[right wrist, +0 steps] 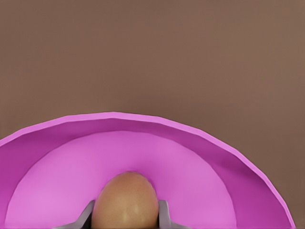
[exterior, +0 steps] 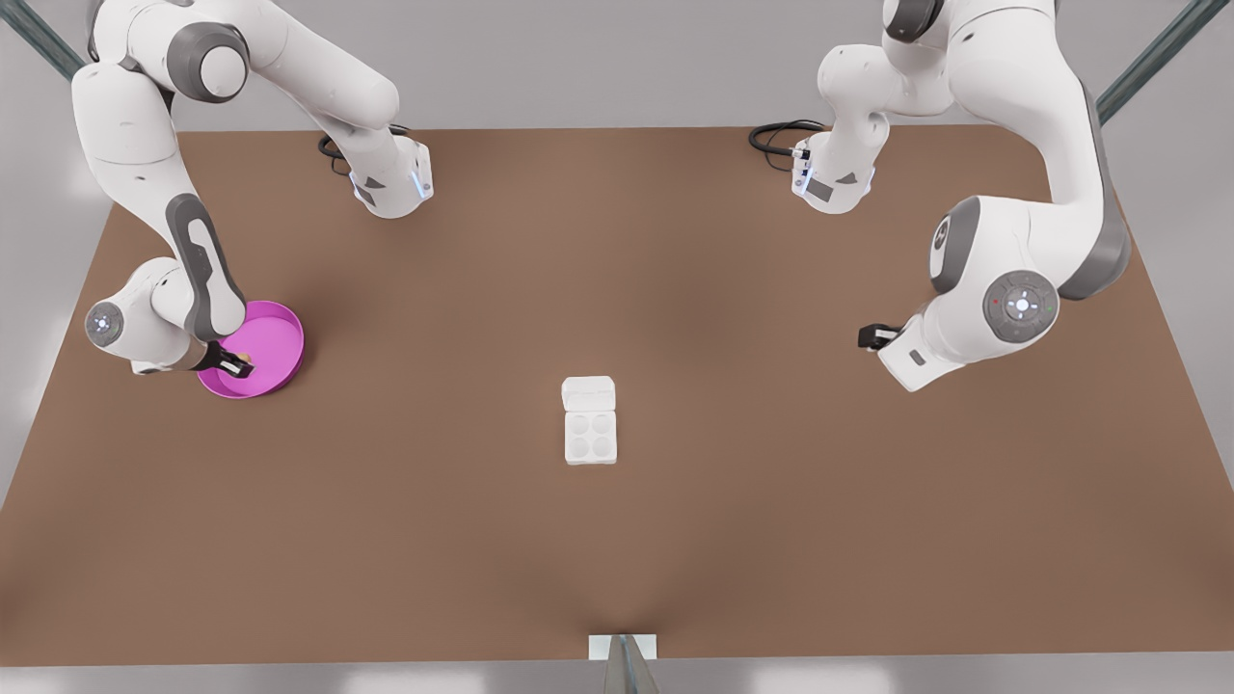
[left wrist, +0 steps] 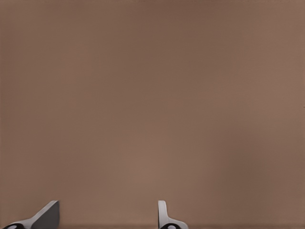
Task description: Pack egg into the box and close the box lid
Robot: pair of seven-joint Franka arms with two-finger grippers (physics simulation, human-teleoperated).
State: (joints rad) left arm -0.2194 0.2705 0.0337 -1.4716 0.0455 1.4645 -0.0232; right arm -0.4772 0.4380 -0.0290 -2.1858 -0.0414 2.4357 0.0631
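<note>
Egg (right wrist: 126, 199) | gripped by right end effector (right wrist: 125, 214) | in pink dish (right wrist: 200, 143)

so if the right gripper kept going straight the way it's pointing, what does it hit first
The right gripper has its fingers on either side of the egg in the pink dish. Pushing on, it would probably meet the dish floor under the egg first, though depth is unclear.

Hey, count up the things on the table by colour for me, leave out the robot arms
Pink: 1, the dish
White: 1, the box with its box lid open
Tan-brown: 1, the egg, between the right tool's fingers in the dish
Total: 3
</note>
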